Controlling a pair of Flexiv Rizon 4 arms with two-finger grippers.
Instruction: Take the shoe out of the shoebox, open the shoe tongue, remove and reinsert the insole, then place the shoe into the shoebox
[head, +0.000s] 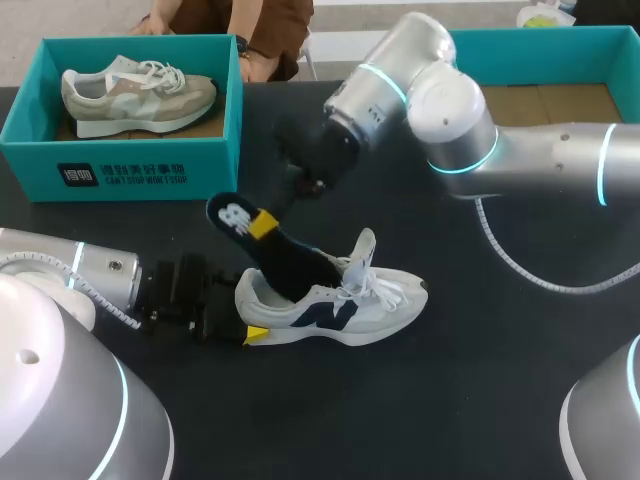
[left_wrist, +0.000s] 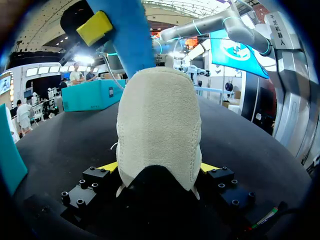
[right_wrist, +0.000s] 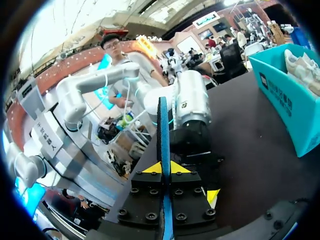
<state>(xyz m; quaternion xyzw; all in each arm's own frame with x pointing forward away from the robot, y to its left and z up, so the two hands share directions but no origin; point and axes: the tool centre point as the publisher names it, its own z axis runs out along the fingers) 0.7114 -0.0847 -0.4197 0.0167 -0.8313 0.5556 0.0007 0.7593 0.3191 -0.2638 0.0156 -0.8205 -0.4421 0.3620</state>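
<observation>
A black label (head: 120, 178) with a white emblem beside two lines of dark print, too small to make out, sits on the teal shoebox's (head: 200, 170) front wall, well beyond the left hand (head: 249, 320). The insole (head: 290, 262) bears a white logo (head: 232, 214) just past the right hand's (head: 262, 224) grip. A dark emblem (head: 320, 316) marks the shoe's (head: 385, 308) side.

Shoe (head: 335, 310) is looking white with a navy side mark, insole (head: 285, 255) is showing black on top and blue underneath, box (head: 200, 165) is sitting there teal.
</observation>
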